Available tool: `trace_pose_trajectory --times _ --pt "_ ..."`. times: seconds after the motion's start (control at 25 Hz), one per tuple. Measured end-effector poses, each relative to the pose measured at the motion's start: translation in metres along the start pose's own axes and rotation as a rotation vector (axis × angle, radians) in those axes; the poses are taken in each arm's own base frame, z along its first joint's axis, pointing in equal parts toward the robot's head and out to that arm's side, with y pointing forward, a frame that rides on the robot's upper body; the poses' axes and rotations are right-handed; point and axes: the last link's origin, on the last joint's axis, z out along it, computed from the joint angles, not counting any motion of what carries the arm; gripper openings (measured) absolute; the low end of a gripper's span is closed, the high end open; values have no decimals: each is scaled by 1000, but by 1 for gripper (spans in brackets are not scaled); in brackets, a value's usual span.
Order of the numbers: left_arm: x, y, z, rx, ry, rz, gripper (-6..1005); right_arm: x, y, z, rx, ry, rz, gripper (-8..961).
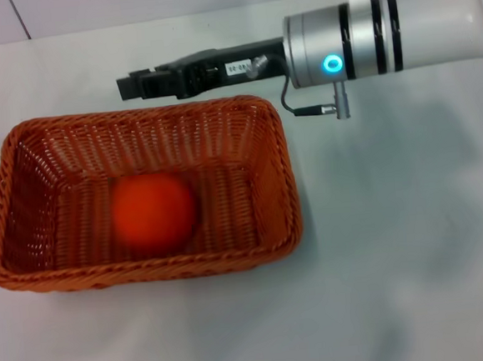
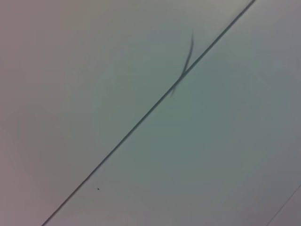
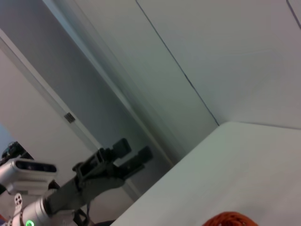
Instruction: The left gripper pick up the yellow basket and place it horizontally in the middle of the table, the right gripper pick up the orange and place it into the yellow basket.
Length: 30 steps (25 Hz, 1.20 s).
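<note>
The white tabletop [image 1: 398,260] carried one yellow basket [image 1: 137,130], lying lengthwise toward nine o'clock from the middle, which I took for its placed position. One right end effector [image 1: 129,85] hung just beyond the basket's twelve o'clock rim, holding nothing, its fingers lying close together, probably because it had nothing left to carry. One orange [image 1: 154,212] sat on the basket's floor near the centre; the left end effector [image 3: 134,155] showed only from the right wrist, fingers apart and empty, parked away from the work.

One orange [image 1: 154,213], one yellow basket [image 1: 266,124], two tools.
</note>
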Motion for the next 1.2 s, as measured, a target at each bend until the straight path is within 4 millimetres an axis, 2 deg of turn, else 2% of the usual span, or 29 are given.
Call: trace_pose_trajectory --times 0.04,0.36,0.56,0.68,0.72,0.76,0.84,1.0,1.08,1.2 --pt "0 0 1 -1 0 -1 741 -2 1 -2 -4 1 -2 143" --pt "-6 4 8 -16 15 22 741 -7 11 -23 -44 110 -73 487" --pt "-14 6 -1 17 198 136 741 -14 31 -61 -182 388 -186 669" --pt "-23 7 -14 96 373 241 740 -29 45 -85 -341 541 -287 766" --pt "-28 8 -19 129 428 293 740 -41 55 -102 -483 634 -339 798" --pt "-35 9 -23 173 482 352 740 -41 55 -102 -483 634 -339 798" --pt "-44 14 -26 241 538 486 739 -53 63 -116 -627 687 -388 797" --pt "-62 22 -25 353 526 773 738 -65 72 -136 -812 740 -414 796" --pt "-66 24 -24 373 508 833 738 -67 74 -141 -838 759 -391 795" --pt "-69 24 -24 380 501 825 737 -68 75 -143 -848 765 -381 794"
